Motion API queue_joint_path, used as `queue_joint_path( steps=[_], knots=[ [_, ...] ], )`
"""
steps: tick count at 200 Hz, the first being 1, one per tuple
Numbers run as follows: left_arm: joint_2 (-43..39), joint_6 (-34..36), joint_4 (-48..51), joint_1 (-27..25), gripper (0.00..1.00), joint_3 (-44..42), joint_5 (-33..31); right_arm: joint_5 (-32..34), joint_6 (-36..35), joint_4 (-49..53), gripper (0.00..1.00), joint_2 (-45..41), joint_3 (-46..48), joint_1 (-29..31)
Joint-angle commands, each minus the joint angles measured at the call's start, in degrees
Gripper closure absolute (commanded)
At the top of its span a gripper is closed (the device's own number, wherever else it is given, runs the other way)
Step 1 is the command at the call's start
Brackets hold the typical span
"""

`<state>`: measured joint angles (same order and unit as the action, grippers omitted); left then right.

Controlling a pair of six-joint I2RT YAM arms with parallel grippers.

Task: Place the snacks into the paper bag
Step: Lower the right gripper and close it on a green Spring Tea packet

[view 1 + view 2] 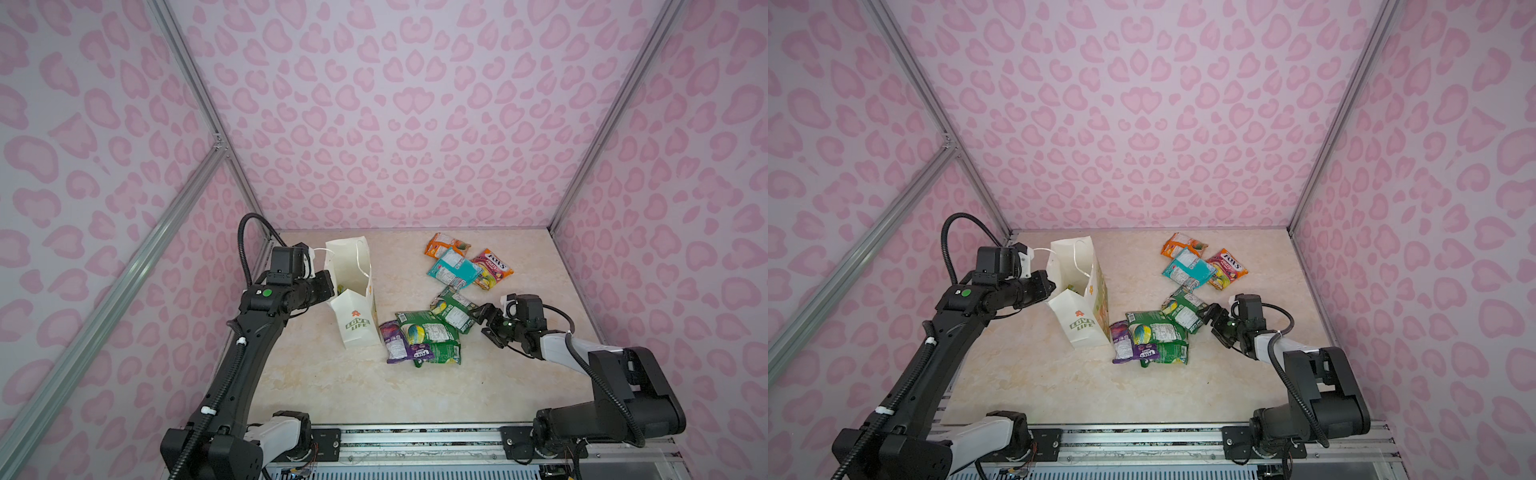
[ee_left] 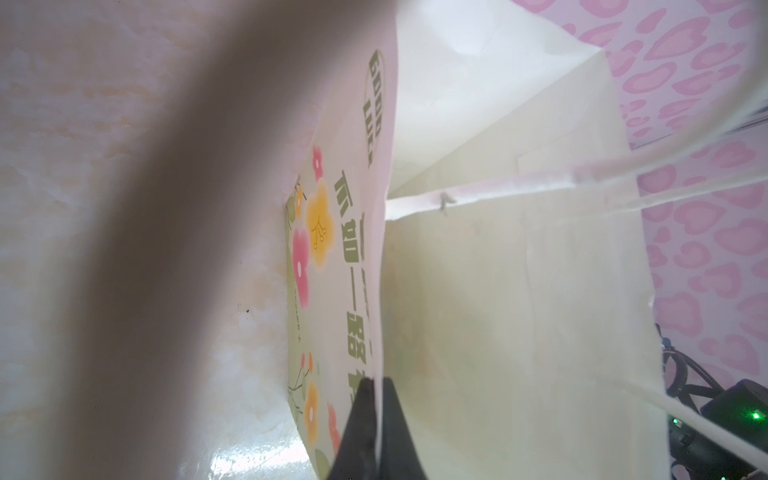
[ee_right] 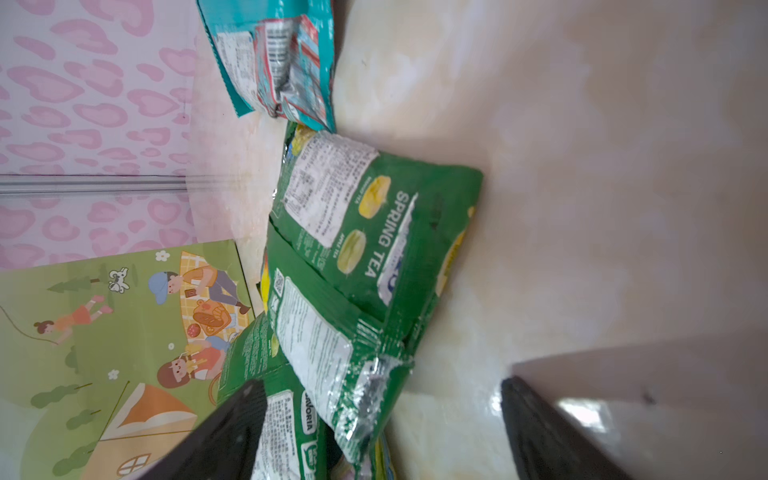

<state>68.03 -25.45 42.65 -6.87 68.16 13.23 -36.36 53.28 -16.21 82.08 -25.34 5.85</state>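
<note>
Left wrist view: left gripper point(image 2: 375, 384) is pinched shut on the rim of the paper bag point(image 2: 498, 291). The bag stands upright at the table's back-left, mouth open. In both top views the right gripper point(image 1: 482, 321) sits low with jaws wide, right at the edge of a green packet point(image 1: 453, 311), nothing held. A purple-and-green pile point(image 1: 424, 340) lies just beside the bag and an orange-teal-red trio point(image 1: 455, 266) near the back wall. Front of the table point(image 1: 353, 386) is open room.

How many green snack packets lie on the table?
3: the far green packet at the right end effector, the middle green packet, the near green packet partly under the purple packet. Others may hide inside the paper bag.
</note>
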Motion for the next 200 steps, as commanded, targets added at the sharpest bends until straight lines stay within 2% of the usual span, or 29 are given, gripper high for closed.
queue_joint_path(
  steps=[1,52,107,127,148,200],
  knots=[
    [0.11,0.44,0.32,-0.07,0.97,-0.02,-0.23,0.28,8.38,-9.67,0.1,1.03,2.04,1.53],
    [0.09,0.47,0.32,-0.05,0.97,0.04,-0.27,2.99,18.95,-24.03,0.14,7.99,2.64,5.37],
    [-0.08,0.45,0.39,-0.07,0.97,-0.04,-0.92,7.04,34.58,-51.78,0.21,23.59,5.43,7.46],
    [0.07,0.42,0.41,-0.03,0.97,-0.03,-1.11,9.78,39.03,-59.9,0.29,28.95,5.65,8.68],
    [0.0,0.49,0.41,-0.07,0.97,0.03,-0.92,12.36,40.48,-61.56,0.37,32.0,5.77,9.39],
    [-0.66,0.49,0.28,-0.07,0.97,-0.03,-1.08,15.84,41.34,-61.87,0.47,35.52,4.54,9.64]
  ],
)
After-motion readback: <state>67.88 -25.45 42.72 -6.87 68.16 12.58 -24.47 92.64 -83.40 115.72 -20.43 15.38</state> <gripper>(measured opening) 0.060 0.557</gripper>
